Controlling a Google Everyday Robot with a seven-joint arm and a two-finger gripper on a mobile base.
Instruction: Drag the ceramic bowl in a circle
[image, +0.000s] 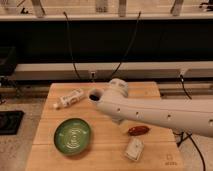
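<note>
Arm (150, 112) reaches in from right across table (100, 157) centre. Gripper partly shows below it by the reddish-brown item, jaws spread. Ceramic bowl (73, 136) sits near-left, well apart.

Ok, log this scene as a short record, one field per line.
table: wooden top
ceramic bowl: green, upright, front left, nothing touching it
arm: white, reaches in from the right over the table's middle
pincer: partly visible, just below the arm near the reddish-brown item
cup: dark inside, at the back, partly covered by the arm
bottle: white, lying on its side, back left
reddish-brown item: right of centre
white packet: front, right of the bowl
</note>
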